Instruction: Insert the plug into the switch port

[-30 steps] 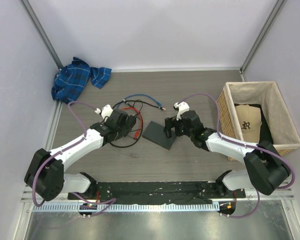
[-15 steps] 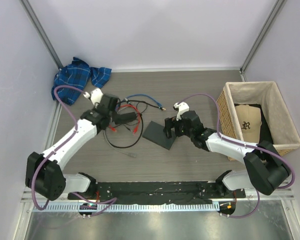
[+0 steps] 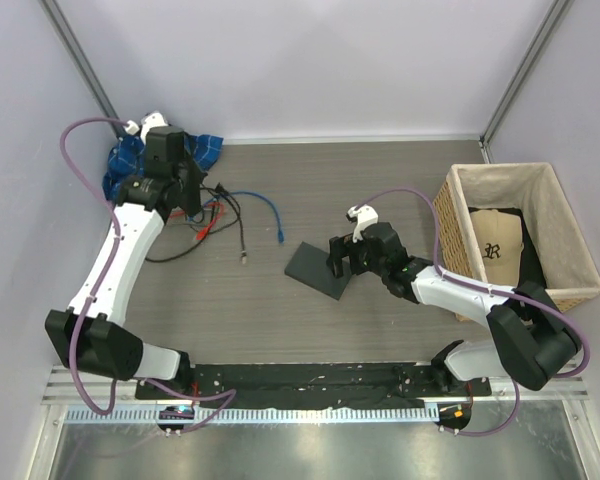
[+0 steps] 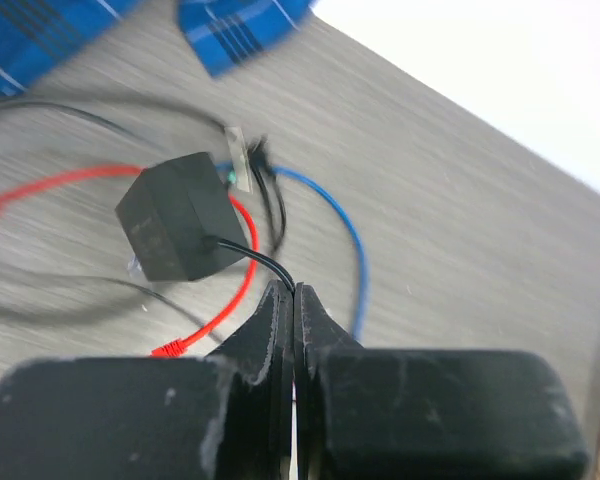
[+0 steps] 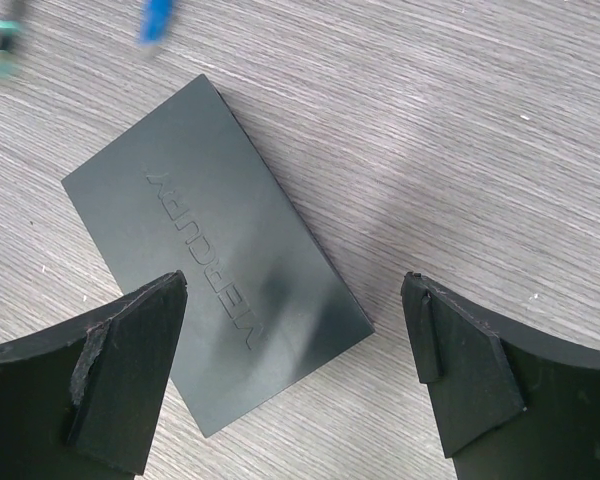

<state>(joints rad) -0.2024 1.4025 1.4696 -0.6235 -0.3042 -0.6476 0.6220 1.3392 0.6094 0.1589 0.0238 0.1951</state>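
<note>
The flat dark grey switch (image 3: 318, 268) lies mid-table, and its lettered top (image 5: 215, 250) fills the right wrist view. Its edge port is hidden. My right gripper (image 3: 338, 258) hovers open over the switch's near corner, its jaws (image 5: 295, 287) wide apart and holding nothing. Far back on the left, my left gripper (image 3: 185, 190) is shut (image 4: 293, 290) on the thin black cord of a chunky black adapter brick (image 4: 175, 225). A blue cable (image 3: 263, 205) ends in a plug (image 3: 282, 238) left of the switch. The black cord's free end (image 3: 243, 258) lies nearby.
A red cable (image 3: 205, 226) is tangled with the other cables by the left gripper. A blue plaid cloth (image 3: 130, 160) sits in the back left corner. A wicker basket (image 3: 446, 225) holding a tan cap stands at the right. Walls close in the left, back and right sides.
My left gripper closed and swung from mid-table to the back left, dragging the adapter and cables away from the switch. The right arm has not moved.
</note>
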